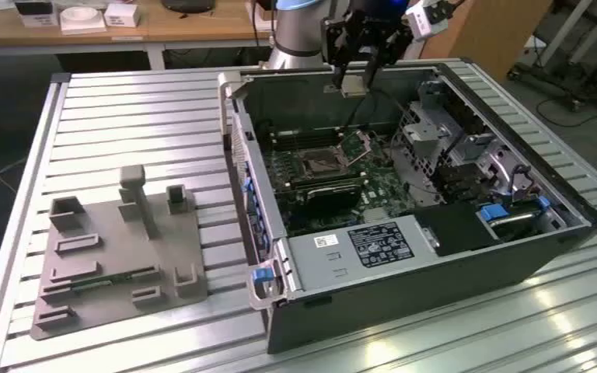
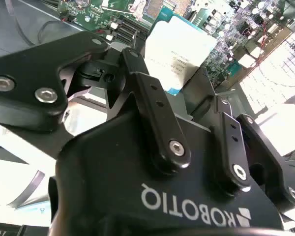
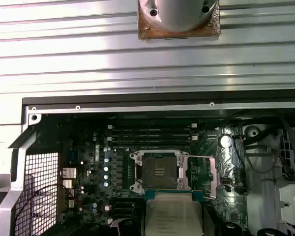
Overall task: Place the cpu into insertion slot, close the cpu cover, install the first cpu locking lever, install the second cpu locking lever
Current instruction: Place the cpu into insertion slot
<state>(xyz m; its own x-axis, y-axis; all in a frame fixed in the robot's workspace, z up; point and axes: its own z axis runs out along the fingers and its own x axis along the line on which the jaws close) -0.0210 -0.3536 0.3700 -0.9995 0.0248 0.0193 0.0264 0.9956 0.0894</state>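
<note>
In the exterior view my gripper [image 1: 354, 76] hangs over the back rim of the open computer case [image 1: 277, 256], shut on the cpu [image 1: 354, 87], a small silvery-tan square. Both wrist views show the same cpu [image 3: 172, 216] [image 2: 179, 49], pale with faint print, past the black finger links [image 2: 157, 118]. Down on the green board lies the insertion slot [image 1: 319, 165] [image 3: 160, 171], a dark square in a silvery frame, uncovered. The cpu cover [image 1: 360, 144] [image 3: 213, 172] stands swung up beside the slot. The cpu is well above the slot and apart from it.
A grey fixture plate [image 1: 122, 249] with upright blocks lies on the slatted table at the exterior view's left. Inside the case are a silvery-grey label-bearing box [image 1: 382, 245], metal drive cages [image 1: 444, 132] and long memory slots [image 3: 152, 132]. The arm's base mount [image 3: 179, 17] sits behind the case.
</note>
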